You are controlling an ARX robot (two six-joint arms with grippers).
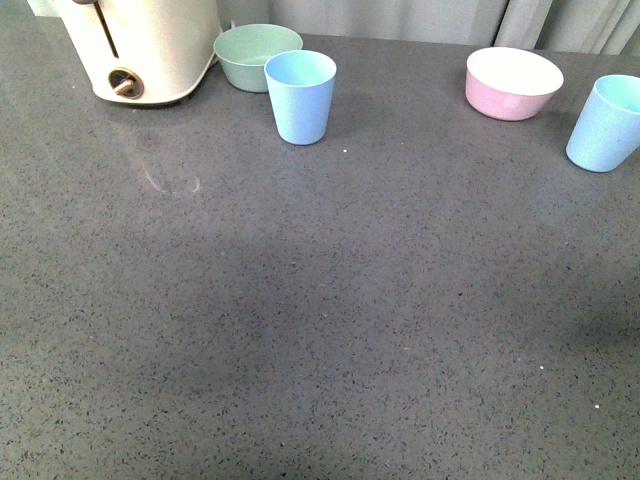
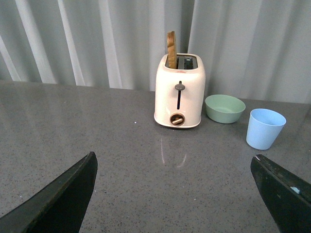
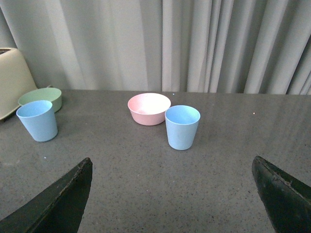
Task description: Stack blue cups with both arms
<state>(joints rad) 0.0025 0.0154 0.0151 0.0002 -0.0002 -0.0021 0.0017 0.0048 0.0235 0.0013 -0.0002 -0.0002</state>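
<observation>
The left blue cup [image 1: 300, 97] stands upright and empty on the grey desk [image 1: 300, 350], just beside an empty green bowl [image 1: 255, 55] and near a cream toaster [image 1: 140, 50] with a brown slice [image 2: 171, 48] sticking up from one slot. The right blue cup [image 1: 607, 123], also upright and empty, stands well apart from it, near an empty pink bowl [image 1: 513, 83]. The left gripper [image 2: 173, 158] and right gripper [image 3: 171, 160] are both spread wide, holding nothing, short of the cups.

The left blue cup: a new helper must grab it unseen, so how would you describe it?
Find the cream toaster at the far left, with a green bowl just right of it. The cup stands in front of that bowl. It is pale blue and taller; the other blue cup is far right, by the pink bowl.
</observation>
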